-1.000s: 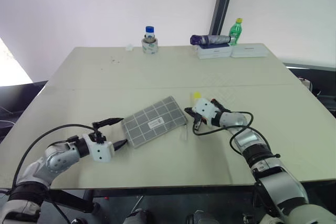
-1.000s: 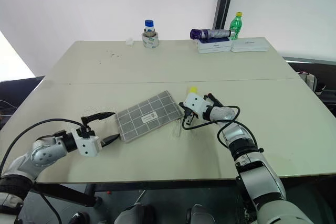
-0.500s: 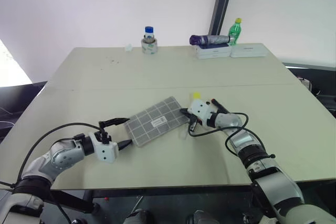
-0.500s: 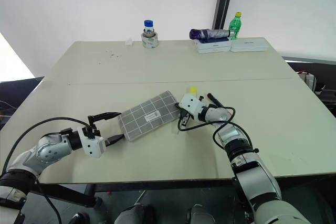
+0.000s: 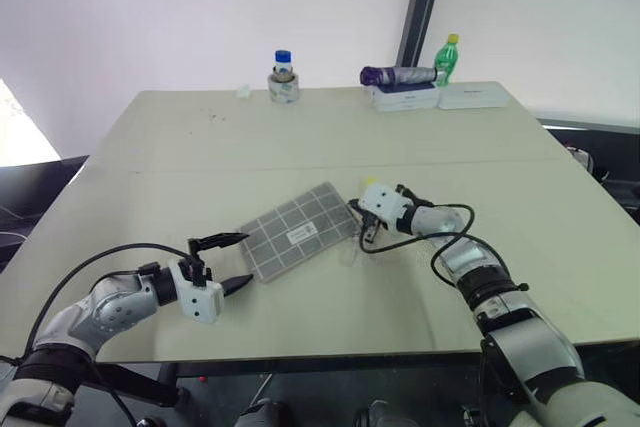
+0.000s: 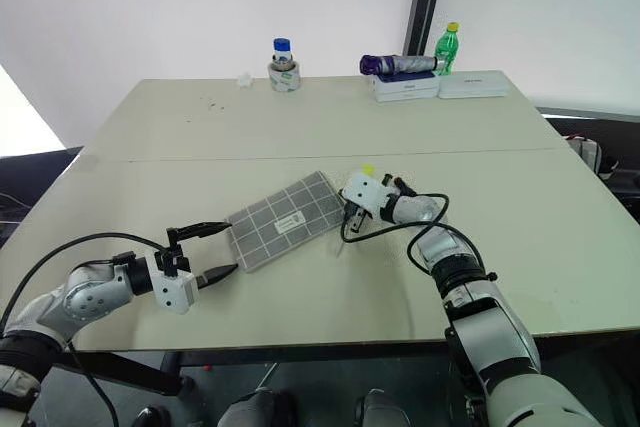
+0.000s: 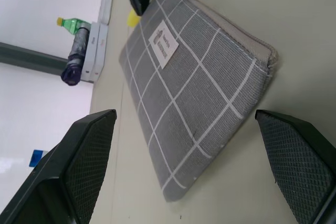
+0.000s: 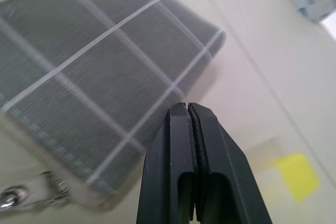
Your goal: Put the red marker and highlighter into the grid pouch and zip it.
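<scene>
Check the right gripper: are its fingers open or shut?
Shut. In the right wrist view the right gripper's two black fingers press together with nothing between them, over the grid pouch.

woven cloth grid pouch (image 7: 199,98); smooth matt table (image 5: 300,137)

Grid pouch (image 5: 297,232) between both tools

The highlighter (image 6: 369,171) is mostly hidden behind the right gripper (image 6: 352,213); marker too small to tell
</scene>
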`<action>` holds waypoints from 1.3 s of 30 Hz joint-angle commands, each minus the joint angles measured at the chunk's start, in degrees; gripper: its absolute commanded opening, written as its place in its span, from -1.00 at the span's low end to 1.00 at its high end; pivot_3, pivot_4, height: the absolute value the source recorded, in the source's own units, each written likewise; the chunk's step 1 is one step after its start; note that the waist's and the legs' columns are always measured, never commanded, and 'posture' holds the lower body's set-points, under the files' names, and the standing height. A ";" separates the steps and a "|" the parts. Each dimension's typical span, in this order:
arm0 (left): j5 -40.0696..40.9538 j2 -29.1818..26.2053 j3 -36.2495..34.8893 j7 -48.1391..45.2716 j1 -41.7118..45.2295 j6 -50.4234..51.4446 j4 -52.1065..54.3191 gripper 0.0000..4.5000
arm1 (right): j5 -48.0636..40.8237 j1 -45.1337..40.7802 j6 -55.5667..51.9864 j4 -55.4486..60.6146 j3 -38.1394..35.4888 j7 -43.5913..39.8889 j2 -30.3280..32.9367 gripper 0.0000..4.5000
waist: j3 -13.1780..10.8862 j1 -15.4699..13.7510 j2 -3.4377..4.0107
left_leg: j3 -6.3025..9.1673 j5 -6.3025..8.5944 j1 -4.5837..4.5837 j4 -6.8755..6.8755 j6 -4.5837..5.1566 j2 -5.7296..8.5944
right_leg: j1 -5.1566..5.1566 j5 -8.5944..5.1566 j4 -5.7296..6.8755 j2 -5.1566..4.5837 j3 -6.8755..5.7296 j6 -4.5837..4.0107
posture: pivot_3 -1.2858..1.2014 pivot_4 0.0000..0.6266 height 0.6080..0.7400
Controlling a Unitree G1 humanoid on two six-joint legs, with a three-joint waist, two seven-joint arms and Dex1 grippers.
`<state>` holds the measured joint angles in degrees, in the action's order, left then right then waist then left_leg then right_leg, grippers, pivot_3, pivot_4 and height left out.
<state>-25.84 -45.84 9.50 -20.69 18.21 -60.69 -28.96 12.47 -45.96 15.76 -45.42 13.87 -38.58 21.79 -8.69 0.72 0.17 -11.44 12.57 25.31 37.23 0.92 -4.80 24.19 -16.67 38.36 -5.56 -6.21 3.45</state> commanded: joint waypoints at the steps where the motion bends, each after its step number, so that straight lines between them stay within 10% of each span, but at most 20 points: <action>1: -4.20 1.41 4.36 -0.99 -0.79 1.05 -0.72 1.00 | 1.41 -0.41 1.69 0.41 1.02 0.77 0.10 -0.98 | 0.01 -0.06 0.01 | 0.00 0.00 0.00 0.00 0.00 0.00 | -0.01 0.00 0.00 0.00 0.00 0.00 | 0.03 -0.52 1.00; 13: -3.69 2.75 6.18 -1.99 1.88 1.17 -2.76 1.00 | 1.42 0.05 2.54 0.83 1.16 0.35 -0.20 -0.98 | 0.03 -0.06 0.05 | 0.01 0.00 -0.03 0.01 0.00 0.01 | -0.05 0.00 0.01 0.00 0.00 0.00 | 0.03 -0.52 1.00; 23: -1.04 3.73 7.75 -3.87 3.29 2.31 -5.72 -0.92 | 1.13 0.23 2.46 1.29 0.89 0.10 -0.33 -1.00 | 0.23 -0.06 0.39 | -0.01 0.00 -0.06 0.03 0.00 0.02 | -0.09 0.00 0.02 0.00 0.00 0.00 | 0.03 -0.52 1.00; 39: 19.59 6.21 2.25 -11.63 -1.22 14.17 4.87 -0.99 | -11.98 1.46 -6.57 10.75 -5.43 -8.24 -1.02 -0.89 | 0.33 0.36 0.55 | 0.13 0.00 -0.17 0.00 0.01 0.00 | -0.14 -0.01 0.04 0.01 0.07 0.01 | 0.03 -0.52 1.00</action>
<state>-10.18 -40.25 12.21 -30.79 18.33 -49.15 -26.82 6.01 -44.35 13.35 -39.41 12.04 -44.35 21.15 -8.36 1.08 0.72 -11.28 12.57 25.15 37.24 0.93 -4.82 24.05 -16.67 38.39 -5.55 -6.13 3.46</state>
